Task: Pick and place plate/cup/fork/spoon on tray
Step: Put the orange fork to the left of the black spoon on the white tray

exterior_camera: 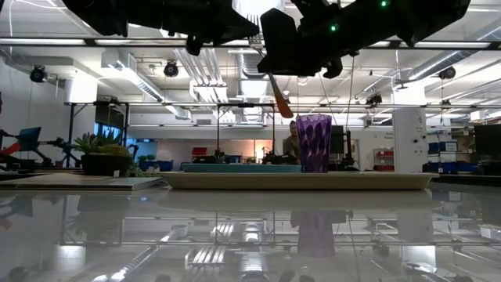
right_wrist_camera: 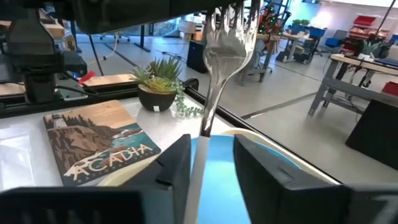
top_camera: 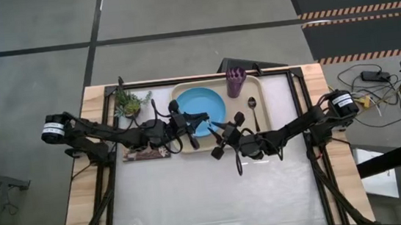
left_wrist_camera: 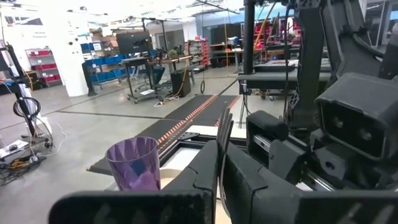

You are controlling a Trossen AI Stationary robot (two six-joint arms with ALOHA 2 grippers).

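Note:
The beige tray (top_camera: 258, 85) lies at the table's far middle. On it are the light-blue plate (top_camera: 198, 101), the purple cup (top_camera: 236, 83) standing upright, and the metal spoon (top_camera: 252, 109) lying flat. The fork (right_wrist_camera: 225, 37) with the orange handle (exterior_camera: 282, 100) is in the air over the tray, between my two grippers. My left gripper (top_camera: 203, 120) is shut on it. My right gripper (top_camera: 221, 131) is open, its fingers (right_wrist_camera: 168, 171) on either side of the fork's handle. My left gripper is shut on the fork's tine end (right_wrist_camera: 224, 15), which shows as a thin pale edge between its fingers (left_wrist_camera: 221, 134). The gripper comes from the table's left. The fork is lifted clear, tilted, with the orange handle's free end (exterior_camera: 286, 113) slanting down.
A picture-covered book (top_camera: 145, 153) lies left of the tray, and a small potted plant (top_camera: 129, 103) stands at the far left. A black frame runs along the table's edges. The near half of the table is bare white surface (top_camera: 216, 199).

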